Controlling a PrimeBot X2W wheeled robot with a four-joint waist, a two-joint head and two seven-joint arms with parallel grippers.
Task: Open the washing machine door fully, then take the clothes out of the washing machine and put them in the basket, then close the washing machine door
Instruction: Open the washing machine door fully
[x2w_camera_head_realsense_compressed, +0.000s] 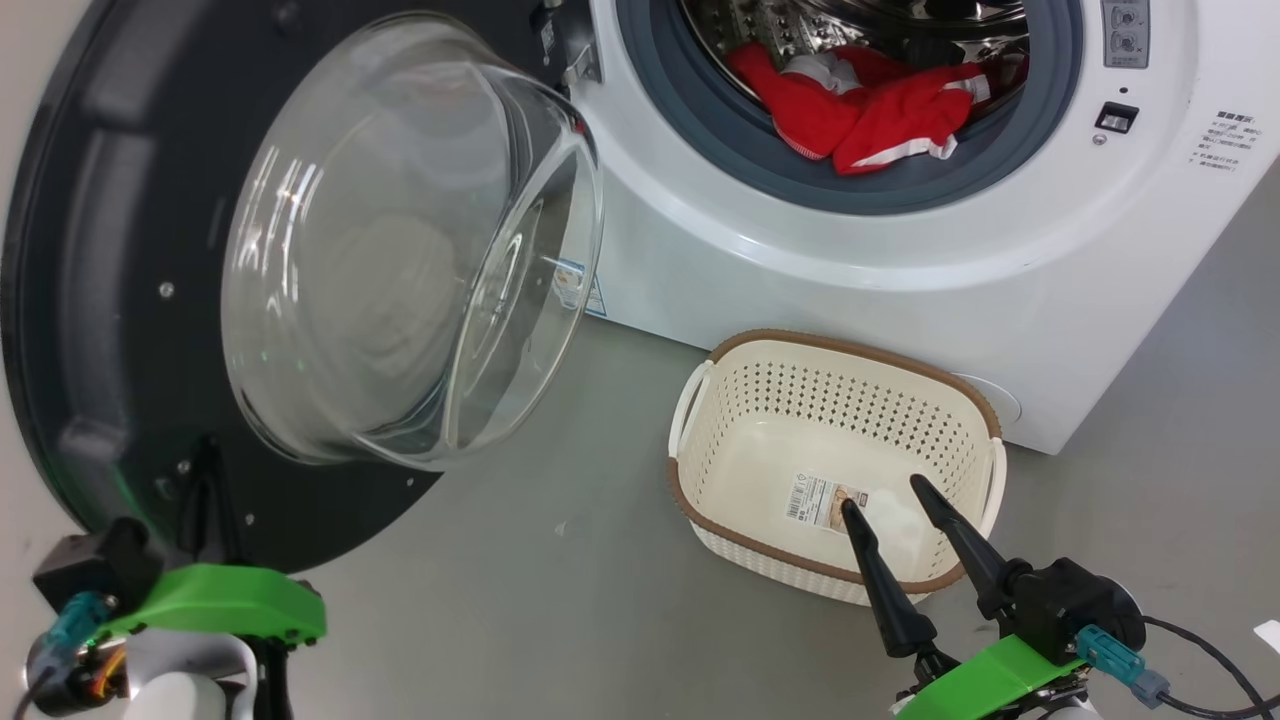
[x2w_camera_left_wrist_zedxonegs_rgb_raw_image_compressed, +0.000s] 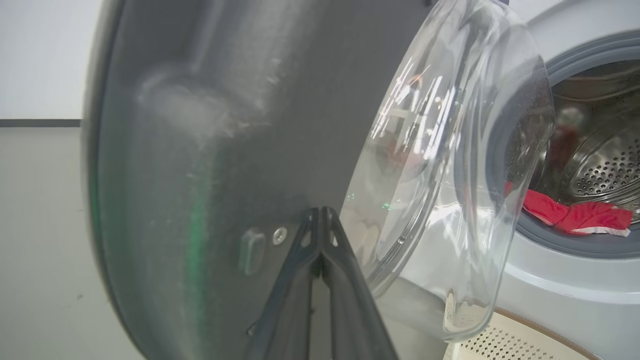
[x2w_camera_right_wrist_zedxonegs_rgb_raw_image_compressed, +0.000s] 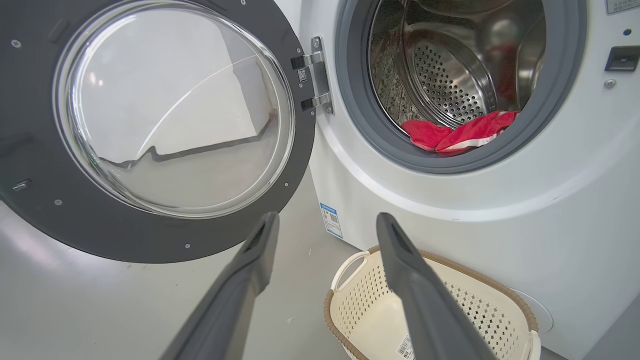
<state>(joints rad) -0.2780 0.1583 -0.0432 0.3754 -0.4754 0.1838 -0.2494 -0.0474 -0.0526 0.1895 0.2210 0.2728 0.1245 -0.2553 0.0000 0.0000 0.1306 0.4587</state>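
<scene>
**Ready to unload**

The left gripper (x2w_camera_left_wrist_zedxonegs_rgb_raw_image_compressed: 320, 216), fingers pressed shut on nothing, has its tips at the inner face of the washing machine door (x2w_camera_left_wrist_zedxonegs_rgb_raw_image_compressed: 200, 150), probably to push it wider. The right gripper (x2w_camera_head_realsense_compressed: 882, 495) hangs spread and empty over the one basket (x2w_camera_head_realsense_compressed: 840, 345). One red garment (x2w_camera_head_realsense_compressed: 860, 110) lies in the drum (x2w_camera_right_wrist_zedxonegs_rgb_raw_image_compressed: 450, 75)

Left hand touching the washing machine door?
Cannot tell. Left wrist view: the shut left hand overlaps the door; neither contact nor gap is plain.

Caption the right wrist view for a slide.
Open right gripper by the basket; door wide open, red clothes in drum.
</scene>
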